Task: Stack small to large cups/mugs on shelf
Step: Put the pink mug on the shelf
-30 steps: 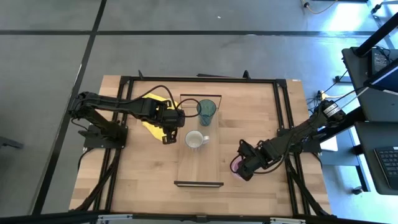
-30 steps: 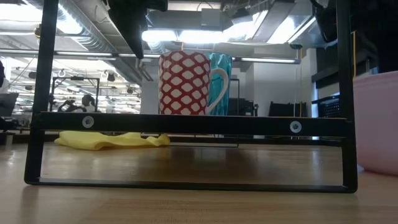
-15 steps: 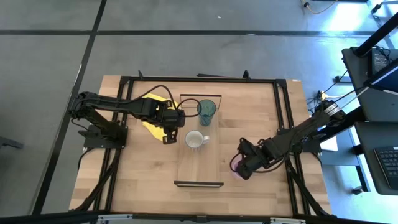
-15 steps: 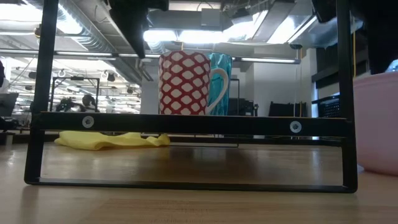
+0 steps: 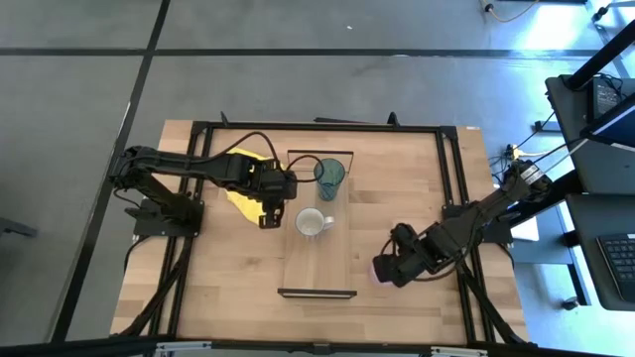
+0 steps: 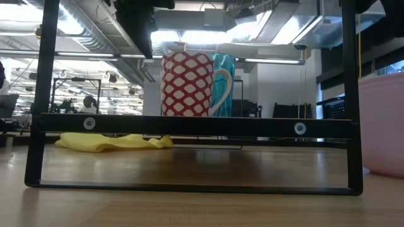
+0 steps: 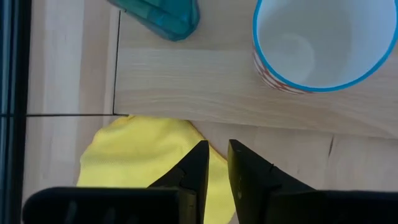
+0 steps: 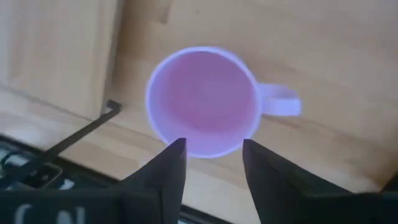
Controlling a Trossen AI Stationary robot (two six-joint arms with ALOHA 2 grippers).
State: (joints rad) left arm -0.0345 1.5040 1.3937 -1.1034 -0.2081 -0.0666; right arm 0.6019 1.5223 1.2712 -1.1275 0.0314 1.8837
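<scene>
The light-wood shelf (image 5: 316, 260) lies mid-table. On it stand the teal tumbler (image 5: 329, 177) at its far end and the white-inside mug (image 5: 313, 223), red-and-white patterned outside (image 6: 187, 84). The pink mug (image 5: 377, 268) stands on the table right of the shelf; it also shows in the right wrist view (image 8: 202, 102). My right gripper (image 5: 391, 270) hangs open over the mug's near rim (image 8: 212, 152), touching nothing that I can see. My left gripper (image 5: 265, 210) is shut over the yellow cloth (image 7: 149, 155), left of the shelf.
The yellow cloth (image 5: 243, 178) lies on the table at the shelf's far left (image 6: 113, 142). The black table frame (image 5: 451, 178) runs around the work area. Bare shelf surface lies between the patterned mug and the shelf's near end piece (image 5: 316, 293).
My right gripper has shifted a little toward the table's near right, still above the pink mug. The mugs and the tumbler have stayed in place.
</scene>
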